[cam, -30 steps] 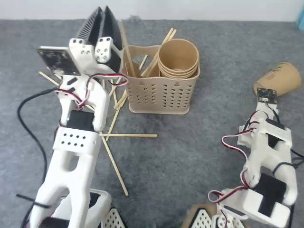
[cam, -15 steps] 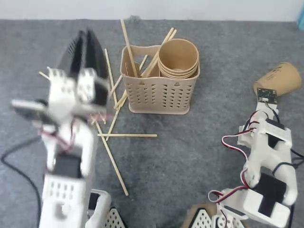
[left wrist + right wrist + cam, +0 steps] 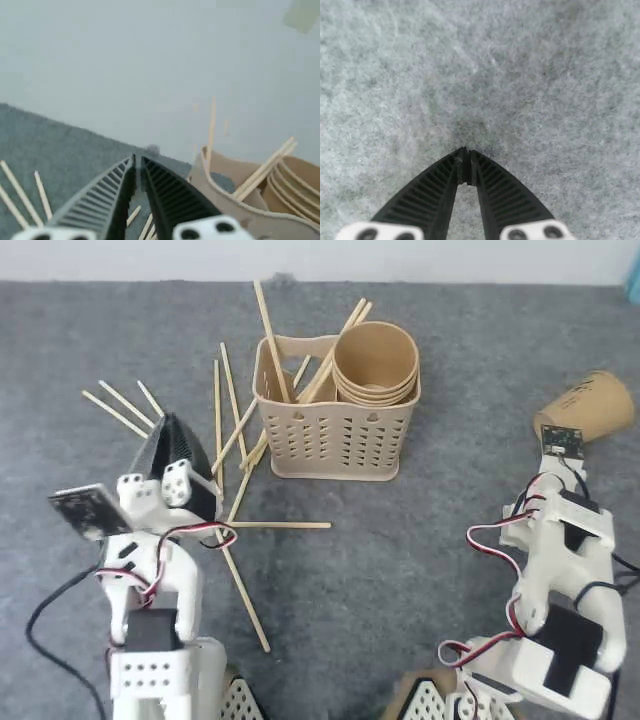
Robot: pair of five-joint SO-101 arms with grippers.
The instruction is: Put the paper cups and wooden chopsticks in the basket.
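Left of basket (image 3: 335, 440) | left hand (image 3: 137, 160) pressed together, empty | right hand (image 3: 465, 151) pressed together, empty

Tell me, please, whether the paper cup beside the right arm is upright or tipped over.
Tipped over: the paper cup lies on its side on the grey mat, apart from the basket.
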